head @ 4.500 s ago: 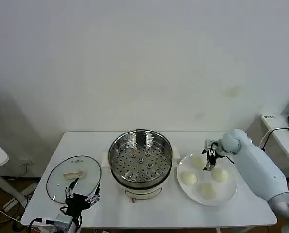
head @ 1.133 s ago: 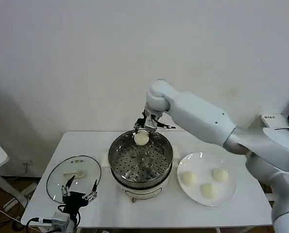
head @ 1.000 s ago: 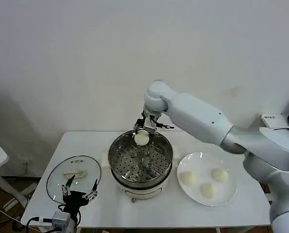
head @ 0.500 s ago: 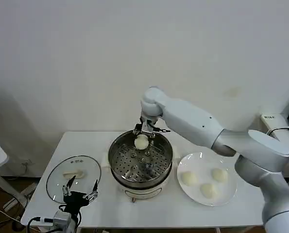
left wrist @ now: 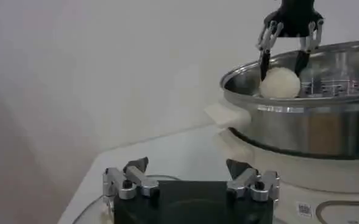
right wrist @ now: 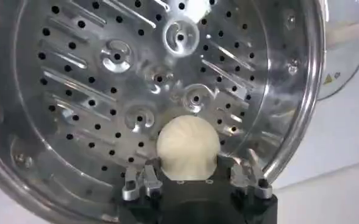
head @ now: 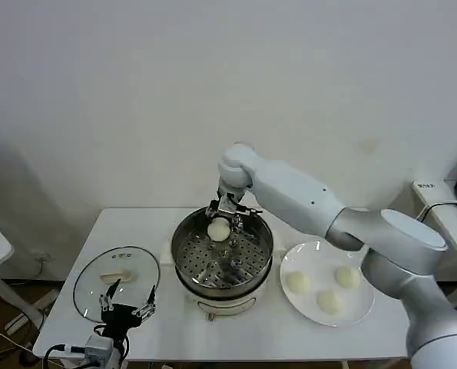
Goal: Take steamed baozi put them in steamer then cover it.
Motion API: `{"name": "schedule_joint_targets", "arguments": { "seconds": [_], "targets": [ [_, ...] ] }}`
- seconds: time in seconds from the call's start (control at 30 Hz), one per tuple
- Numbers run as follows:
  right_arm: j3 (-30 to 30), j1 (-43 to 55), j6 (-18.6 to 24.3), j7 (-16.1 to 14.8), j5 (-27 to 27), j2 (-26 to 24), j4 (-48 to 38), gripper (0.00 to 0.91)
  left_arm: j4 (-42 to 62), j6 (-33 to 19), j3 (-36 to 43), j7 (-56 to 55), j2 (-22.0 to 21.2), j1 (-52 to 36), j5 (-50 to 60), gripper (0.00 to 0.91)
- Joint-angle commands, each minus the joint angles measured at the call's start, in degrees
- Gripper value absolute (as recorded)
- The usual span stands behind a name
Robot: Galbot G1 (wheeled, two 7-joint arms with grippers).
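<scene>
One steamed baozi [head: 219, 228] hangs in the grasp of the right gripper [head: 221, 225], whose fingers are clamped on its sides, just above the perforated tray at the far edge of the steamer [head: 223, 247]. The bun has not yet been let go, and no other bun lies on the tray. The steamer stands at the middle of the table [head: 182, 338]. Three more baozi [head: 320, 288] rest on the white plate [head: 354, 315] toward the table's right edge, well apart from the gripper. The task is judged to be early: the first transfer is nearly complete, three transfers remain, and the covering is not begun. The glass lid [head: 114, 280] lies flat near the table's left edge, beside the steamer. The left gripper [head: 126, 310] hovers over the lid's near rim at the front left corner, its fingers spread apart and holding nothing; in the left wrist view the same fingers [left wrist: 130, 183] stand open.
</scene>
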Motion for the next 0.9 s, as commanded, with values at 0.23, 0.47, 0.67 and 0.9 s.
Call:
{"name": "schedule_joint_targets", "arguments": {
  "seconds": [0.23,0.47,0.67,0.9],
  "targets": [
    [0.55,-0.02,-0.55,2.29,0.28,0.22,-1.46,0.907,0.39,0.02,0.12,0.07,0.16,-0.25,-0.02,0.907],
    [0.65,0.57,-1.67,2.06,0.61,-1.43,1.38,0.907,0.5,0.04,0.35,0.07,0.02,-0.32,0.1,0.907],
    [1.44,1.69,-4.42,1.3,3.86,-5.53,8.7,0.907,0.37,0.12,0.52,0.23,-0.26,-0.21,0.53,0.907],
    [5.43,3.98,-11.2,-0.31,16.43,-15.86,20.41,0.907,-0.71,0.43,0.62,0.87,-0.37,-0.1,1.43,0.907]
  ]
}}
